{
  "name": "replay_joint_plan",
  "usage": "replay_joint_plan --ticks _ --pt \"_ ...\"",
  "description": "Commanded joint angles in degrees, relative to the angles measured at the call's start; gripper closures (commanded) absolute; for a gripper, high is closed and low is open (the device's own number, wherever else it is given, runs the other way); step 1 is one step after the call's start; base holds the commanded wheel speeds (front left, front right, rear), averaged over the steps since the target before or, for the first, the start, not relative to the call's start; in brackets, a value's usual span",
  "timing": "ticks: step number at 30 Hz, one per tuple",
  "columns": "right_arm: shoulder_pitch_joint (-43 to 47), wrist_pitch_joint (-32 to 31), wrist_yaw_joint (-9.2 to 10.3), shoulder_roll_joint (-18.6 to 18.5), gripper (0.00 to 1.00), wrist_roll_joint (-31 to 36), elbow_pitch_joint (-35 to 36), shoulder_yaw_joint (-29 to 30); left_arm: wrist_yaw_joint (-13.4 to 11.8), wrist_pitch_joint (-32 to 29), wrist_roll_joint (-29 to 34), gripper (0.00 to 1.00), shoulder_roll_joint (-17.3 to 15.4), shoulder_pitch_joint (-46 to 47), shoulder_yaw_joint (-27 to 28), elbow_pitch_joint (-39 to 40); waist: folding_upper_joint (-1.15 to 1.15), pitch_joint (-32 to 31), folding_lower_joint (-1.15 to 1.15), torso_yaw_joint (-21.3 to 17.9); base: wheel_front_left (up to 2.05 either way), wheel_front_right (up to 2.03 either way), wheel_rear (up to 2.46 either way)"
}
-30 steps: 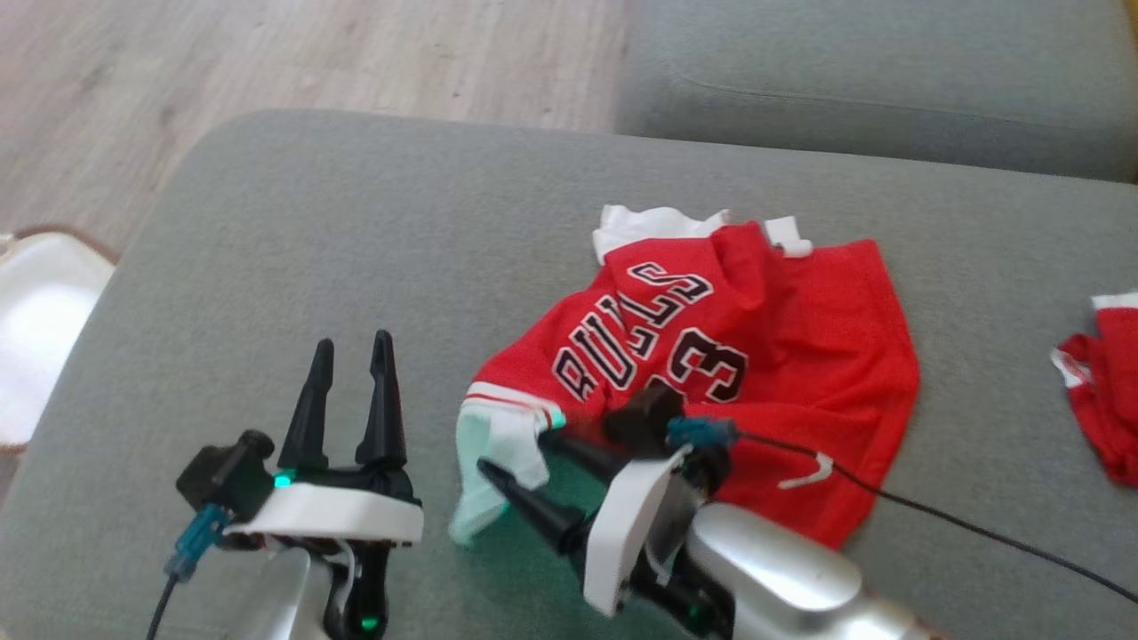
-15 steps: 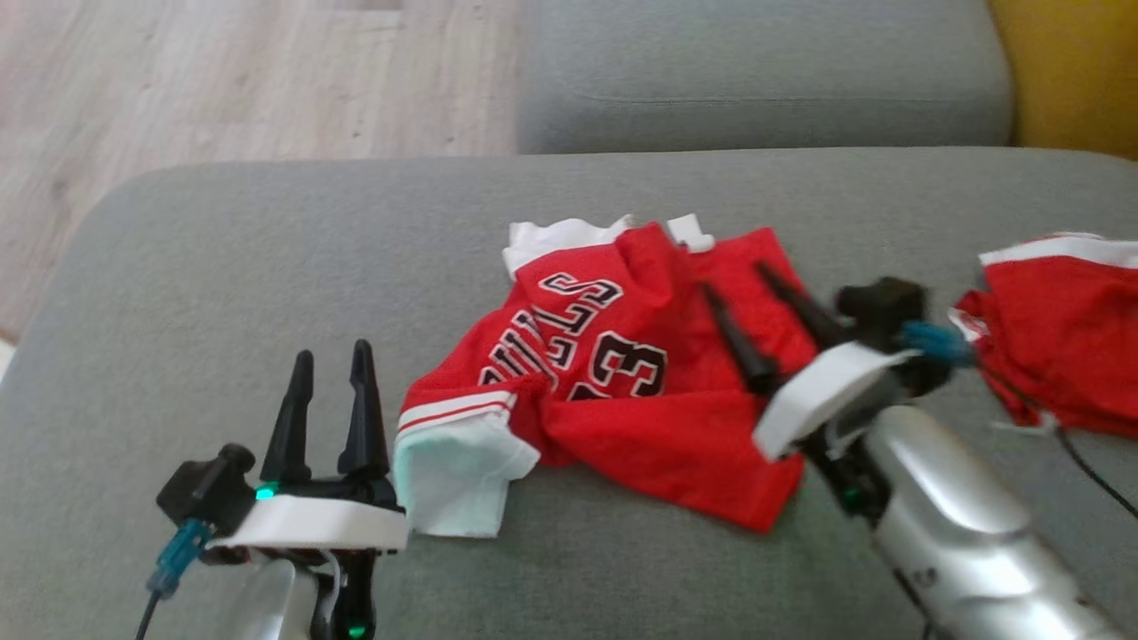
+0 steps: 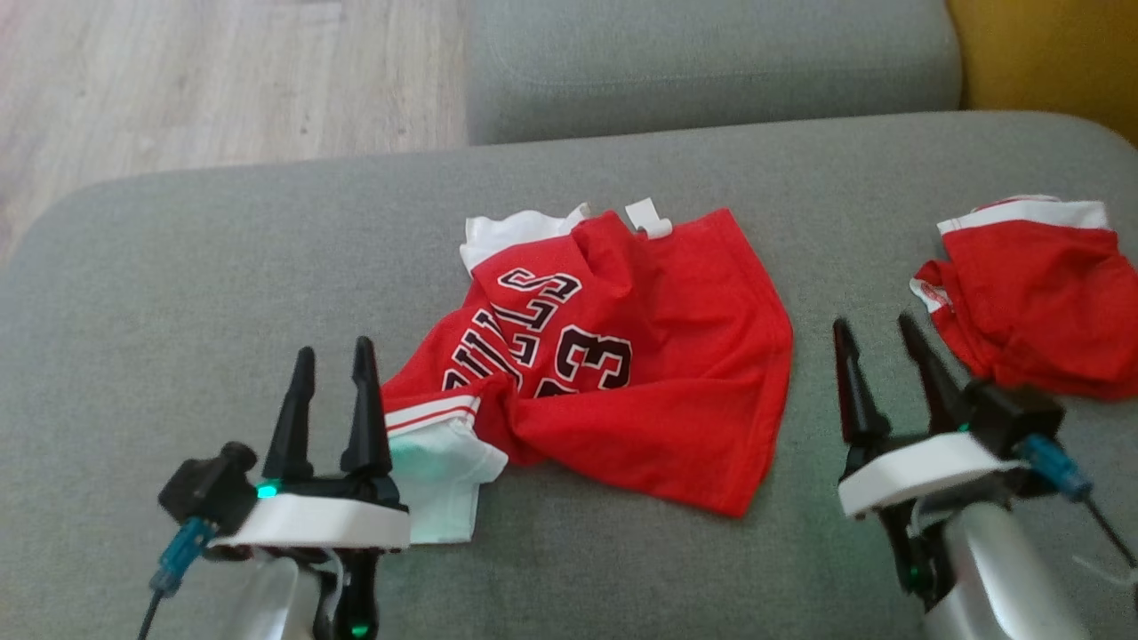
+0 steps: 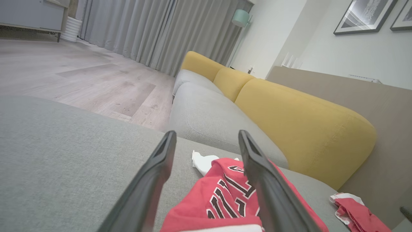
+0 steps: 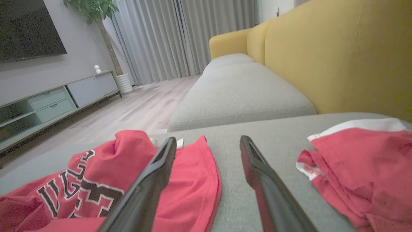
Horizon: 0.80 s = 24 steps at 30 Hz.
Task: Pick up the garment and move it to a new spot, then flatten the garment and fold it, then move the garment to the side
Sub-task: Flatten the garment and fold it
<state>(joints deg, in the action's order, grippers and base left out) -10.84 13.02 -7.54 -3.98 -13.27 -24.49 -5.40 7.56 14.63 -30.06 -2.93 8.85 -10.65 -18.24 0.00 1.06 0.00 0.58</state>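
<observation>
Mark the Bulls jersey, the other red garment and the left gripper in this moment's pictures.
Bulls jersey (image 3: 702, 347): head view, plain red fabric right of the number.
other red garment (image 3: 1040, 293): head view, middle of its red fabric.
left gripper (image 3: 333, 348): head view, midway between its open fingertips.

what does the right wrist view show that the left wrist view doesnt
Right wrist, not left wrist: a wall TV and plant leaves.
Left wrist, not right wrist: framed pictures and a mint lamp.
Both: the red Bulls jersey crumpled on the grey cushion, a second red garment lying apart from it, the yellow sofa back, grey curtains and the wood floor.
</observation>
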Motion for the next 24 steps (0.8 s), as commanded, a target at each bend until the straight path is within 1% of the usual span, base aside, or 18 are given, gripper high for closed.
replay_joint_plan --ticks 1,6,8,10,13,16,18,22,24 --pt "-2.03 -0.09 0.05 0.25 0.0 0.48 2.87 -0.84 -0.08 0.37 0.61 0.0 -0.54 2.1 1.33 1.79 0.0 0.57 0.0 -0.26 0.0 0.0 0.0" --pt "-2.01 -1.69 0.05 0.95 0.0 1.79 7.64 0.16 -0.08 0.28 0.83 0.0 -3.04 6.9 -1.13 -0.36 0.0 3.75 0.0 -1.44 0.0 0.0 0.0" --pt "-2.28 -2.16 0.05 1.03 0.0 2.02 9.17 0.4 -0.08 -1.38 0.48 0.0 -4.64 10.78 -2.37 -2.03 0.0 5.72 0.0 -2.15 0.0 0.0 0.0" --pt "-2.73 -2.45 0.05 1.07 0.0 1.53 10.51 0.24 -0.08 -3.81 0.53 0.0 -6.9 16.02 -4.11 -3.74 0.0 7.96 0.0 -2.98 0.0 0.0 0.0" --pt "-3.84 -2.5 0.05 1.08 0.0 0.98 11.8 -0.07 -0.08 -10.28 -0.55 0.0 -10.51 24.93 -7.86 -7.2 0.0 11.35 0.0 -4.75 0.0 0.0 0.0" --pt "-5.11 -2.13 0.05 1.09 0.0 0.48 12.41 -0.11 -0.08 -18.72 -3.72 0.0 -14.2 33.6 -12.85 -10.79 0.0 14.28 0.0 -6.7 0.0 0.0 0.0" --pt "-5.99 -1.79 0.05 1.09 0.0 0.16 12.61 -0.38 -0.08 -24.41 -6.9 0.0 -16.28 38.52 -15.74 -12.95 0.0 15.93 0.0 -8.06 0.0 0.0 0.0" --pt "-7.34 -0.86 0.05 1.1 0.0 -0.74 12.38 -0.97 -0.08 -34.93 -13.6 0.0 -19.42 45.36 -19.61 -17.15 0.0 18.33 0.0 -10.29 0.0 0.0 0.0" --pt "-7.82 -0.45 0.05 1.1 0.0 -1.13 12.08 -1.41 -0.08 -38.95 -16.02 0.0 -20.64 47.63 -20.77 -19.36 0.0 19.25 0.0 -11.29 0.0 0.0 0.0"
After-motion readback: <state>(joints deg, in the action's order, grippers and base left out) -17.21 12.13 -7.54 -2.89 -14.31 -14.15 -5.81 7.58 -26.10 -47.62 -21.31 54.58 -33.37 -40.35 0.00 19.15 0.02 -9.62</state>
